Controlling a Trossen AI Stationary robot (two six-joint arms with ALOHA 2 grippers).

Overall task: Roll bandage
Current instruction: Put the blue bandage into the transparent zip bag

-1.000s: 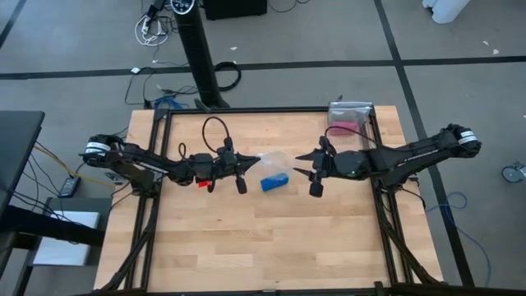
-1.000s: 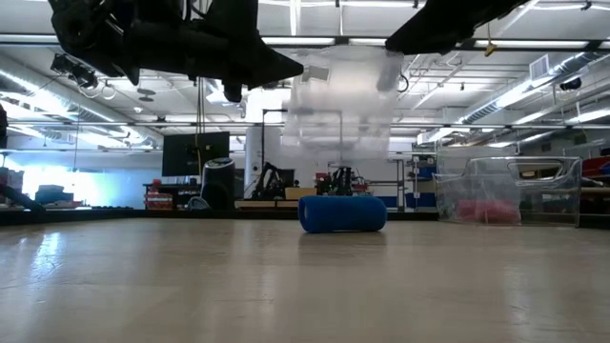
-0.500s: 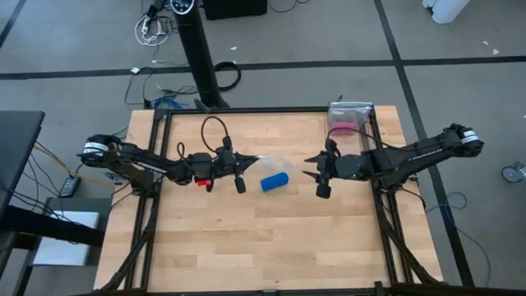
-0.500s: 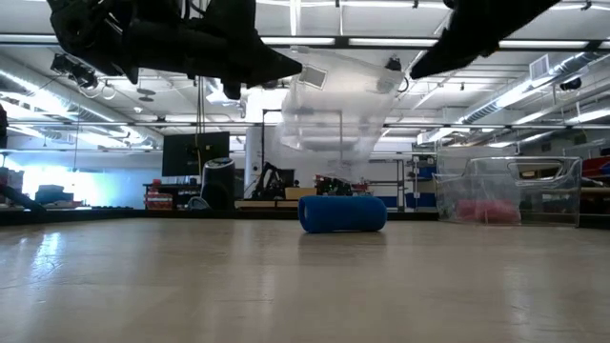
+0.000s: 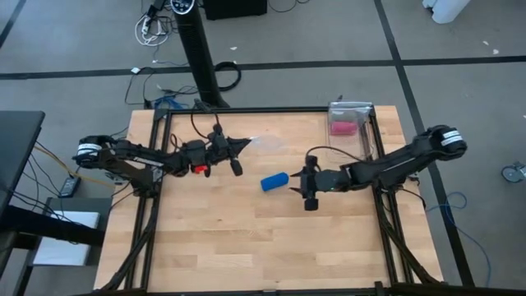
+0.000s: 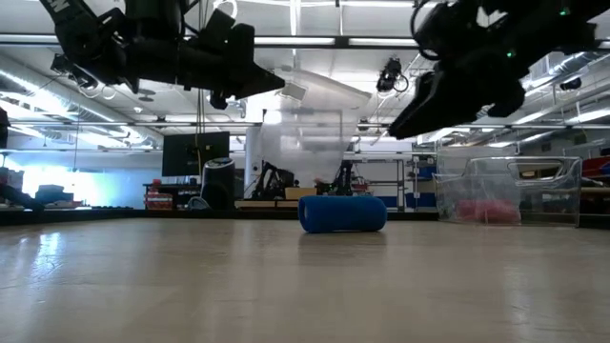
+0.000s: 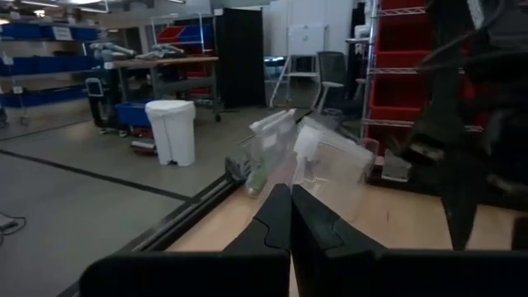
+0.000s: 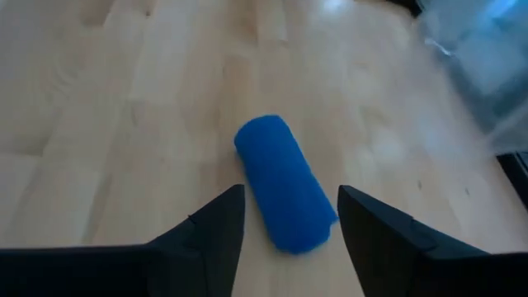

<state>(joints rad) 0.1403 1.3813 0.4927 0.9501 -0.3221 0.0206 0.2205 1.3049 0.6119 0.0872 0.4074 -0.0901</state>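
The right gripper (image 5: 297, 182) has let go the clear plastic bag (image 5: 265, 144) and dropped beside the rolled blue bandage (image 5: 275, 181) mid-table, fingers wide; the left gripper (image 5: 243, 143) pinches the bag, carrying it away.

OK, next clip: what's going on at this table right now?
The blue bandage lies rolled into a small cylinder on the wooden table, with nothing gripping it. The right gripper is open and hovers just beside the roll, pointed at it. The left gripper is shut on a clear plastic bag, holding it up off the table behind the roll. A clear container with something pink inside sits at the far right corner.
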